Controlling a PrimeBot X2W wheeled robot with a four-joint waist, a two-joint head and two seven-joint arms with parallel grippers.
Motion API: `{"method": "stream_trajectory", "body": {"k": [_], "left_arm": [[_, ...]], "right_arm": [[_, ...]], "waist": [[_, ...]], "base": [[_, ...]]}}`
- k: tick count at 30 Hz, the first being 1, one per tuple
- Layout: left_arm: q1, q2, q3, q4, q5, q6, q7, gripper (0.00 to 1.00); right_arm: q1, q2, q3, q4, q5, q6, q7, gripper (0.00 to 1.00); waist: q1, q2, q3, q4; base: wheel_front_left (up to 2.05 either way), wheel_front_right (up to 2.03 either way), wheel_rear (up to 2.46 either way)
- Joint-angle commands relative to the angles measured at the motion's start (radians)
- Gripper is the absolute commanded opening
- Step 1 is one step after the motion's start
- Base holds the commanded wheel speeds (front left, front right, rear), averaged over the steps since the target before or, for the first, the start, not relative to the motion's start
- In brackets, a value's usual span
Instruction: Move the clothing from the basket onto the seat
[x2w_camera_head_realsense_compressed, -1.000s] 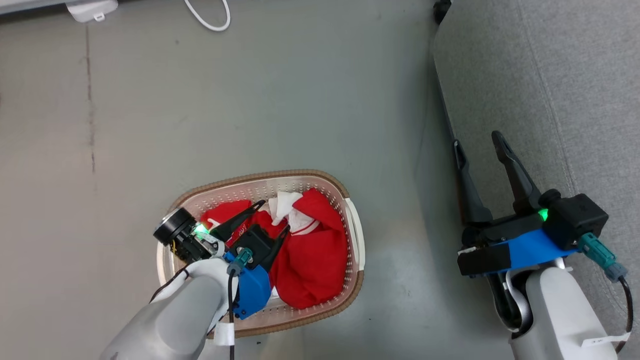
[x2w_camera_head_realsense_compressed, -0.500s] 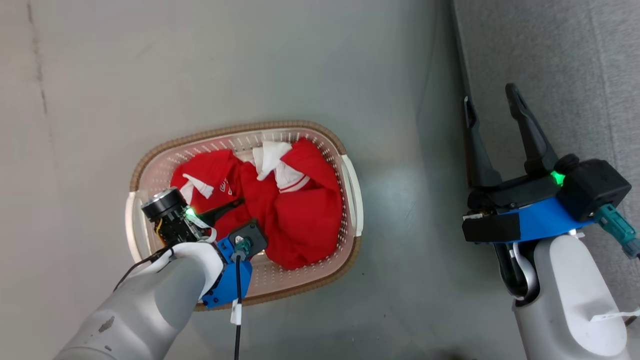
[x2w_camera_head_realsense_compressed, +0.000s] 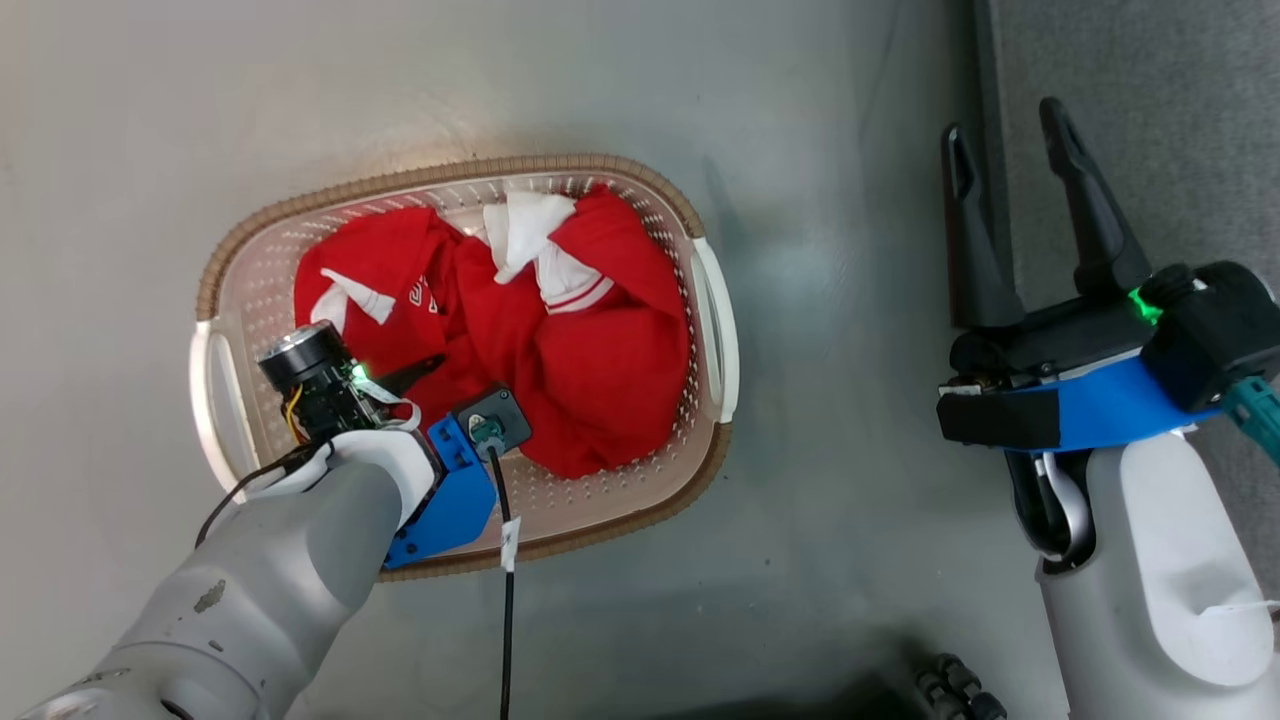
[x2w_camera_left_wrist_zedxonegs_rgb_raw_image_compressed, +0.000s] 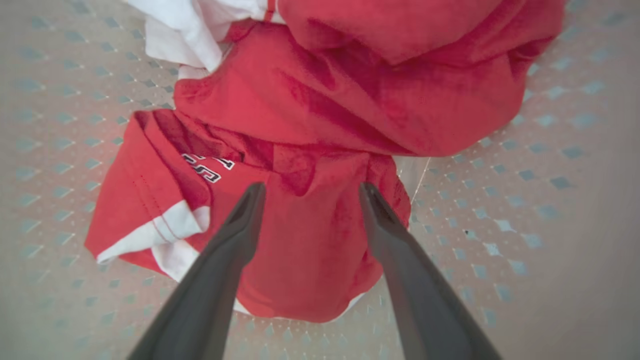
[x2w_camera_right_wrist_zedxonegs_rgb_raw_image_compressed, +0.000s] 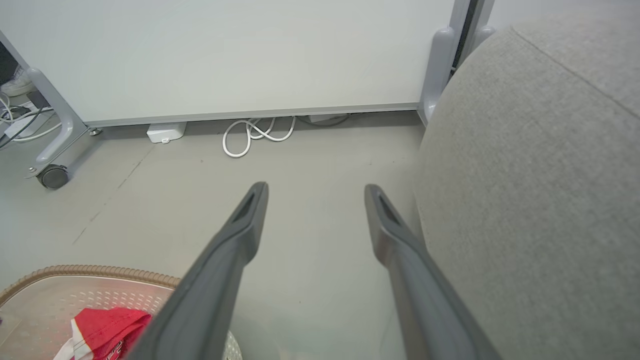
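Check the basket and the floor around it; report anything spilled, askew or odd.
Nothing stands out. The clothing lies crumpled but wholly inside the basket, which sits flat on the floor with nothing draped over its rim. The left gripper hangs over the red fabric, jaws open.

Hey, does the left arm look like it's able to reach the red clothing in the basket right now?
Probably yes. The left gripper is down inside the basket, open and poised right over the clothing, and nothing lies between them.
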Motion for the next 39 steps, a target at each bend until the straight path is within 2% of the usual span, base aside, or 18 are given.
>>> {"method": "stream_trajectory", "body": {"k": [1,12,22,23,25,39], "left_arm": [[-0.022,0.002,-0.003,0.002,0.011,0.0,0.012,1.0],[-0.087,0.023,-0.004,0.021,0.049,0.0,0.111,1.0],[-0.115,0.027,-0.004,0.03,0.062,0.0,0.147,1.0],[-0.114,0.028,-0.004,0.032,0.066,0.0,0.154,0.73],[-0.109,0.029,-0.003,0.033,0.077,0.0,0.161,0.0],[-0.079,0.006,-0.004,0.013,0.071,0.0,0.125,0.0]], "right_arm": [[-0.018,-0.005,-0.002,-0.009,-0.004,0.0,-0.006,1.0],[-0.029,-0.008,-0.022,-0.046,-0.009,0.0,-0.006,1.0],[-0.035,-0.006,-0.023,-0.059,-0.008,0.0,-0.006,1.0],[-0.035,-0.006,-0.023,-0.059,-0.007,0.0,-0.006,1.0],[-0.036,-0.005,-0.022,-0.057,-0.005,0.0,-0.006,1.0],[-0.038,-0.003,-0.026,-0.04,-0.005,0.0,-0.006,1.0]], "waist": [[-0.0001,0.0,0.028,-0.004],[-0.0001,0.0,0.13,-0.019],[-0.0001,0.0,0.172,-0.026],[-0.0001,0.0,0.172,-0.027],[-0.0001,0.0,0.172,-0.031],[-0.0001,0.0,0.102,-0.021]], "base": [[0.0,0.0,0.0],[0.0,0.0,0.0],[0.0,0.0,0.0],[0.0,0.0,0.0],[0.0,0.0,0.0],[0.0,0.0,0.0]]}}
